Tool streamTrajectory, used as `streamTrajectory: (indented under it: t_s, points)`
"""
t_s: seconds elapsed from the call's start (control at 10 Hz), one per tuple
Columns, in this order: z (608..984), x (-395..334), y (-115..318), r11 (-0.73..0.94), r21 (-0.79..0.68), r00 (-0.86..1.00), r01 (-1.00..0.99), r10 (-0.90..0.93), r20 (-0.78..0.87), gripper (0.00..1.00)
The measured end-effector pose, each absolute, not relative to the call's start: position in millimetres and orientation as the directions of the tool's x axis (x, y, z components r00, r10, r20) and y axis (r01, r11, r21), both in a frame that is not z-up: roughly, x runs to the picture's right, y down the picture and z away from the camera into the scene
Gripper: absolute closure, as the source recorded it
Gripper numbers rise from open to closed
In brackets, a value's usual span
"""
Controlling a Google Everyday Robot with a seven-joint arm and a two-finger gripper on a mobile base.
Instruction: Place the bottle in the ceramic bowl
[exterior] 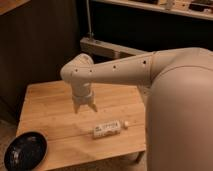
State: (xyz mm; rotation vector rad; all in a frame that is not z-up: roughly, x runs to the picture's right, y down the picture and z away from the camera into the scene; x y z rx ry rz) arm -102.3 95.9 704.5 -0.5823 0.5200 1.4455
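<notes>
The bottle point(107, 128) lies on its side on the wooden table point(50, 112), near the front right, its pale cap pointing right. The ceramic bowl point(25, 150) is black and glossy and sits at the table's front left corner. My gripper point(85, 106) hangs fingers down over the table's middle, a little behind and left of the bottle, not touching it. Its fingers stand apart and hold nothing.
My large pale arm point(150, 75) and body fill the right side and hide the table's right edge. Dark cabinets and a metal rail point(110, 47) stand behind the table. The floor shows at the left.
</notes>
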Motion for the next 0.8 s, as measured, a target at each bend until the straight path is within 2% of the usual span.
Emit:
streamTrajectory:
  t_s: [0.3, 0.5, 0.8]
  points:
    - [702.3, -99.9, 89.1, 0.088, -0.115, 0.14, -0.989, 0.783, -0.606, 0.35]
    - [697.9, -92.5, 77.2, 0.243, -0.258, 0.346, -0.935, 0.785, -0.514, 0.35]
    - [694.4, -79.0, 55.5, 0.481, -0.465, 0.651, -0.743, 0.681, -0.335, 0.35]
